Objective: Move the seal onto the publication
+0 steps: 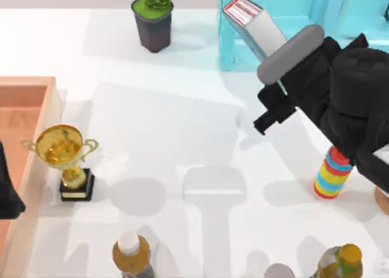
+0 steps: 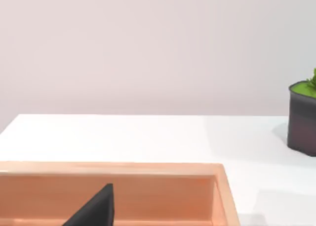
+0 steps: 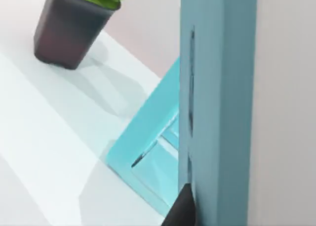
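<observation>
The white bench (image 1: pixel 182 126) meets a pale wall. My right hand (image 1: pixel 267 121) is up beside the light-blue shelf unit (image 1: pixel 285 10), holding a red-topped book. My left hand (image 1: pixel 7 196) sits over the wooden tray (image 1: pixel 45 107). A potted plant (image 1: pixel 153 19) stands beyond.

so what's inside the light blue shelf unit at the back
A book with a red and white top edge is held in the right gripper, in front of the light blue shelf unit. The right arm covers much of the interior.

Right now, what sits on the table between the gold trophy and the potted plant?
Nothing: from above, bare white tabletop runs between the trophy and the potted plant.
</observation>
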Robot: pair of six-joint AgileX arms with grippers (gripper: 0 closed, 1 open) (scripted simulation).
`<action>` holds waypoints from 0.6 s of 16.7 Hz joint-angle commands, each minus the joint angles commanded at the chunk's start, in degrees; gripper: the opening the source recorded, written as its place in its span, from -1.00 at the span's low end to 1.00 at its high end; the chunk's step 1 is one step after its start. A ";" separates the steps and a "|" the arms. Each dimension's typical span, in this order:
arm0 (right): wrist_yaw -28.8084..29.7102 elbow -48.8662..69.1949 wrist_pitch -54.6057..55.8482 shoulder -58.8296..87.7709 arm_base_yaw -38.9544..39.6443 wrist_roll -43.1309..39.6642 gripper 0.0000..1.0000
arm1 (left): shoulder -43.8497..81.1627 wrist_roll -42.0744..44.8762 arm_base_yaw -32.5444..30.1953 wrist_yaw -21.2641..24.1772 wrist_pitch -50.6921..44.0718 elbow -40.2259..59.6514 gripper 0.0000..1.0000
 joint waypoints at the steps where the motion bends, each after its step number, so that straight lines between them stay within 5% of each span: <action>1: 1.86 0.23 0.82 1.94 2.95 -5.55 -1.00 | 0.00 0.00 0.00 0.00 0.00 0.00 1.00; 10: 17.52 2.78 6.71 13.42 21.02 -43.52 -1.00 | 0.00 0.00 0.00 0.00 0.00 0.00 1.00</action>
